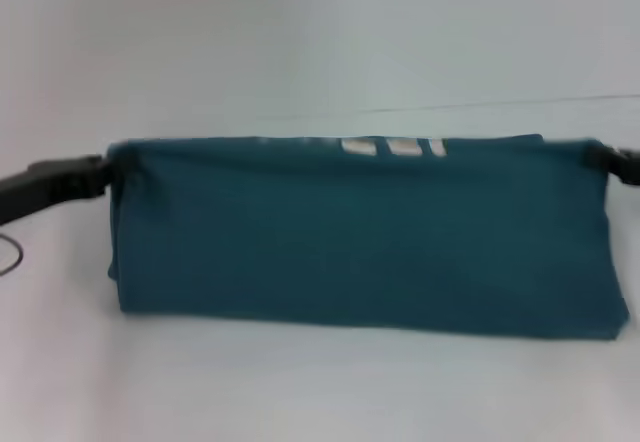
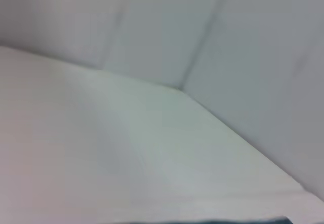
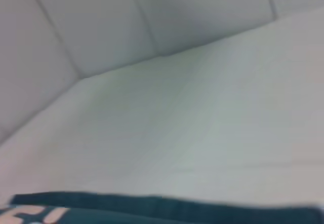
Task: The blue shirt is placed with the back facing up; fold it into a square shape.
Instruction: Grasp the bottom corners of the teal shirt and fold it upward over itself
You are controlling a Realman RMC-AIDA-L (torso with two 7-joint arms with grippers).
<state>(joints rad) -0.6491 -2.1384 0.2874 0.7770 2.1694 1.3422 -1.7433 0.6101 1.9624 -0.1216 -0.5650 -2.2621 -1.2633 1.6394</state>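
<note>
The blue shirt [image 1: 360,232] spans the middle of the head view as a wide teal band, and its top edge runs straight and taut between the two grippers. My left gripper [image 1: 108,170] pinches the upper left corner. My right gripper [image 1: 603,156] pinches the upper right corner. Small white marks [image 1: 392,147] show along the top edge. The lower edge rests near the table. In the right wrist view a strip of the shirt [image 3: 167,206] shows with the white marks [image 3: 35,215]. The left wrist view catches only a sliver of the shirt [image 2: 228,221].
The white table [image 1: 300,392] lies under and around the shirt. Its far edge meets a pale wall [image 1: 560,102]. A thin dark cable loop [image 1: 10,255] sits at the left edge below my left arm.
</note>
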